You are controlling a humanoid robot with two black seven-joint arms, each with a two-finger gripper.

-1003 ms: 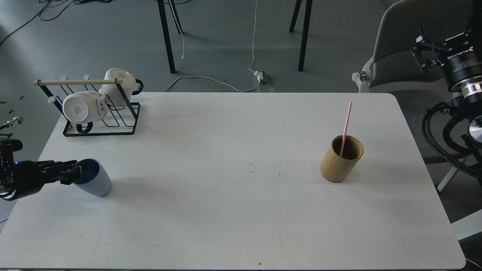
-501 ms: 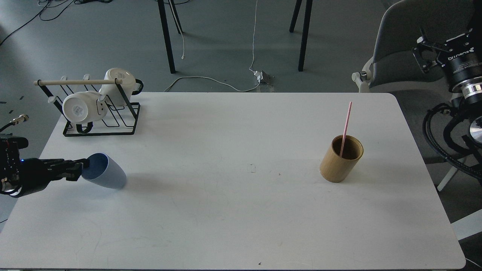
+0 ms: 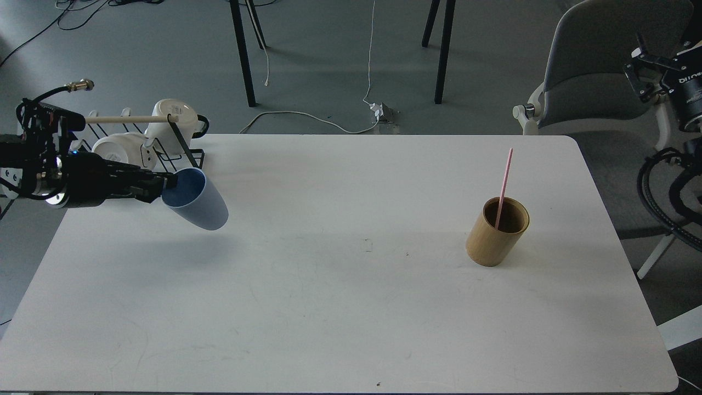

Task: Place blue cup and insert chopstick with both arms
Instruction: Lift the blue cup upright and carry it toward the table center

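My left gripper is shut on the rim of the blue cup and holds it tilted in the air above the left part of the white table. The cup's dark blue inside faces the gripper. The pink chopstick stands leaning in a tan bamboo cylinder on the right part of the table. My right gripper is far right, off the table beside the grey chair; its fingers are too small and dark to tell apart.
A black wire rack with a pale wooden rod and two white mugs stands at the table's back left, just behind my left arm. A grey chair stands at the right. Table legs and cables lie on the floor behind.
My left gripper has lifted the blue cup off the table and carried it up and to the right, towards the rack. My right arm has drifted slightly right and up.
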